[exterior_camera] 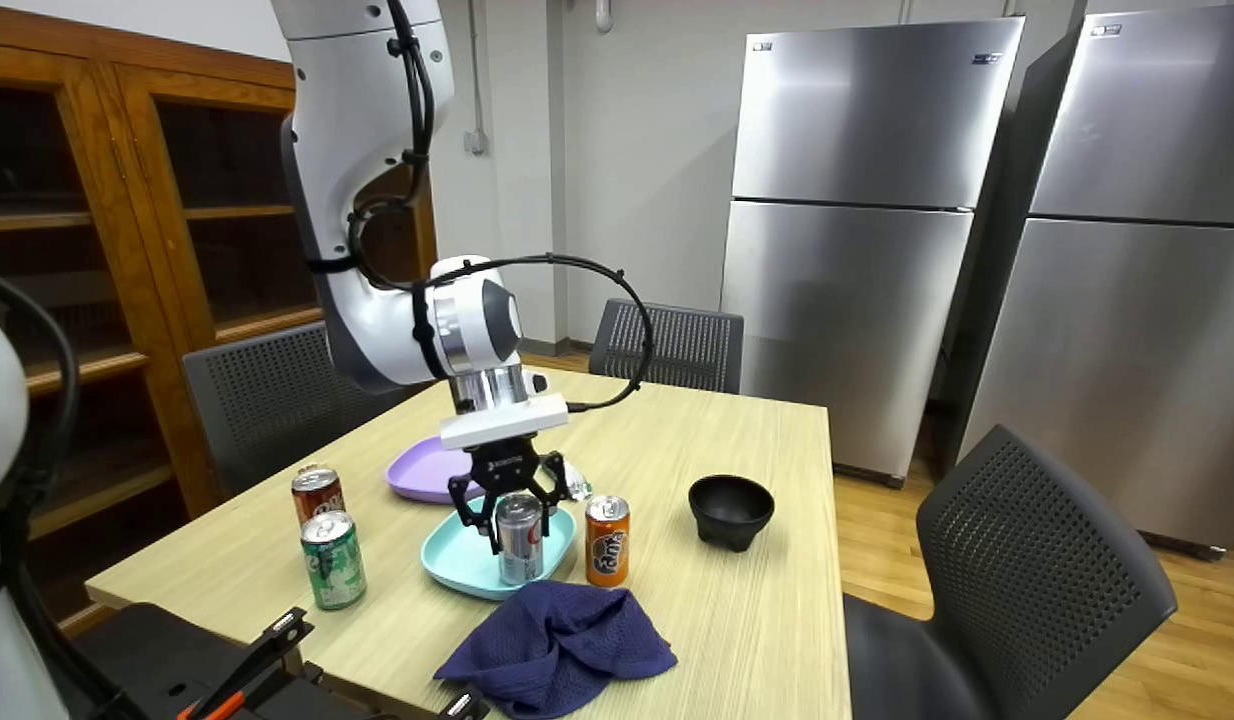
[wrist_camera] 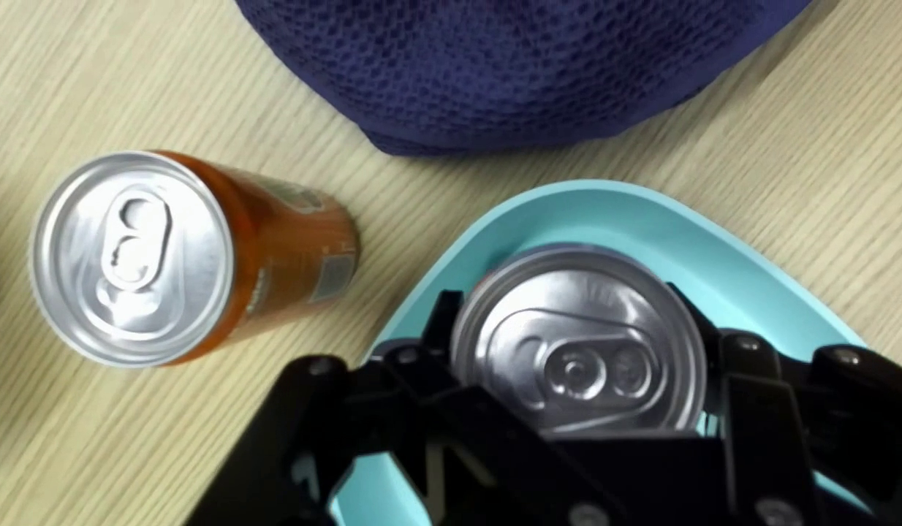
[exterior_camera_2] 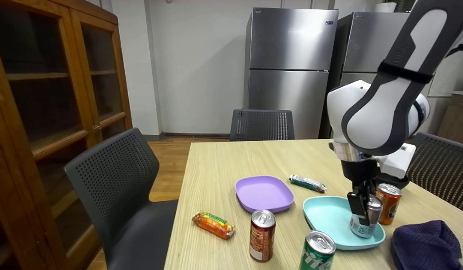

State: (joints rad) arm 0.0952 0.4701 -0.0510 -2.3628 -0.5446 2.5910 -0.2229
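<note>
Gripping a silver can point(wrist_camera: 579, 343), the gripper point(exterior_camera: 522, 532) points downward at the lower centre of the frame in an exterior view. Its black fingers point(wrist_camera: 444, 321) lie against opposite sides of the can, their spacing matched to its width. The can is upright, inside the rim of a turquoise plate point(exterior_camera_2: 325, 214), toward the plate's lower right as seen in an exterior view; its base looks to be resting there, though contact cannot be confirmed.

State of the work, as judged: the can is within the plate and grasped; a release has not been made, and whether the can is being set down or taken up cannot be told from this moment.

Surroundings: an orange can point(exterior_camera: 607, 542) stands just beside the plate, at left centre of the wrist view, where a dark blue cloth point(wrist_camera: 524, 73) fills the upper centre. A green can point(exterior_camera: 334, 562) and a brown-red can point(exterior_camera_2: 262, 235) stand on the table point(exterior_camera: 747, 620), outside the plate and untouched by the gripper. A purple plate point(exterior_camera_2: 264, 193) lies near the centre in an exterior view, with a green-wrapped bar point(exterior_camera_2: 307, 183) to its upper right.
</note>
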